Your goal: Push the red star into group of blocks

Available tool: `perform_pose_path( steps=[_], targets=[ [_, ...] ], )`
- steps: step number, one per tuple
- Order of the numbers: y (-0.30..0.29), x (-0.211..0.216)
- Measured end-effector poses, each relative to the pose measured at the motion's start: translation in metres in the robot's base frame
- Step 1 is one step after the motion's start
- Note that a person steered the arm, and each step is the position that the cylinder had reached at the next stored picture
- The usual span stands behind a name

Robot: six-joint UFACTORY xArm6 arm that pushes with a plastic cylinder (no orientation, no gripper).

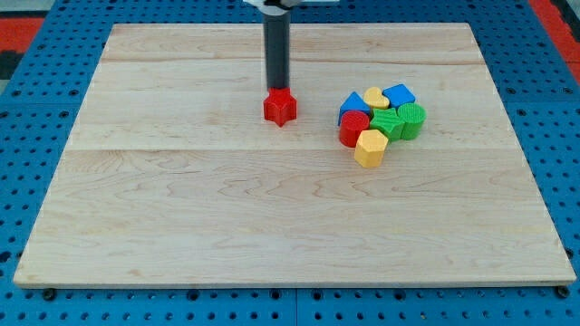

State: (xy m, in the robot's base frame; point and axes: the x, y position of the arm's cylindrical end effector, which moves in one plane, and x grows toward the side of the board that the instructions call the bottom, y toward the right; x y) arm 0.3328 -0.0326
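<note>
The red star (pixel 280 107) lies on the wooden board (pixel 227 208) a little above its middle. My tip (pixel 275 87) stands right at the star's upper edge, touching or almost touching it. The group of blocks sits to the star's right: a blue block (pixel 352 105), a yellow heart (pixel 375 97), another blue block (pixel 399 94), a red block (pixel 353 129), a green star (pixel 391 123), a green round block (pixel 412 119) and a yellow hexagon (pixel 370 148). A gap of bare board separates the star from the group.
The board lies on a blue perforated base (pixel 36 109) that shows all around it. Red patches show at the view's top corners (pixel 555 13).
</note>
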Motion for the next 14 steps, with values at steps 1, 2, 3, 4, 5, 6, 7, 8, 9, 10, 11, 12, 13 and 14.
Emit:
perform_pose_path(
  steps=[1, 2, 3, 4, 5, 6, 7, 8, 9, 10, 11, 12, 13, 14],
  targets=[
    [-0.016, -0.002],
    [-0.017, 0.021],
    [-0.017, 0.049],
    [0.004, 0.044],
    [0.000, 0.037],
    [0.015, 0.008],
    [0.029, -0.001],
    [0.052, 0.002],
    [0.047, 0.040],
    [0.037, 0.058],
    [0.003, 0.055],
    [-0.012, 0.057],
    [0.009, 0.062],
    [0.009, 0.078]
  ],
)
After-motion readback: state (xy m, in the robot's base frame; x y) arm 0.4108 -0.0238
